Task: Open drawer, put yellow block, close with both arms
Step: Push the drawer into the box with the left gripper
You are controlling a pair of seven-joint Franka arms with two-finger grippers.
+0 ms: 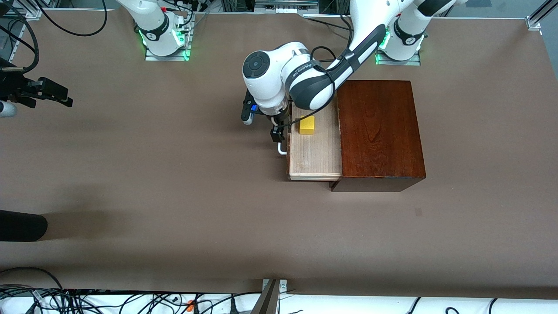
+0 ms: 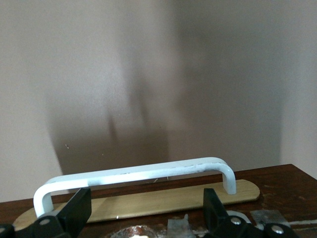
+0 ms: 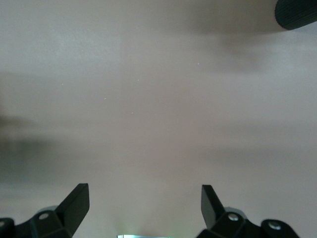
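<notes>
The drawer (image 1: 316, 155) stands pulled out of the dark mahogany box (image 1: 379, 131) toward the right arm's end of the table. The yellow block (image 1: 307, 125) lies in the pale tray. My left gripper (image 1: 277, 133) is low at the drawer's front, open, with nothing between its fingers. In the left wrist view the white handle (image 2: 133, 173) runs just past the left gripper (image 2: 146, 210), and the fingertips (image 2: 79, 206) stand apart from it. My right gripper (image 1: 61, 98) waits at the right arm's end of the table. It is open and empty over bare table in the right wrist view (image 3: 143, 203).
A black rounded object (image 1: 22, 226) lies at the table's edge at the right arm's end, nearer to the front camera; it also shows in the right wrist view (image 3: 297, 12). Cables lie along the table's near edge (image 1: 130, 301). The brown tabletop (image 1: 174, 174) spreads wide around the box.
</notes>
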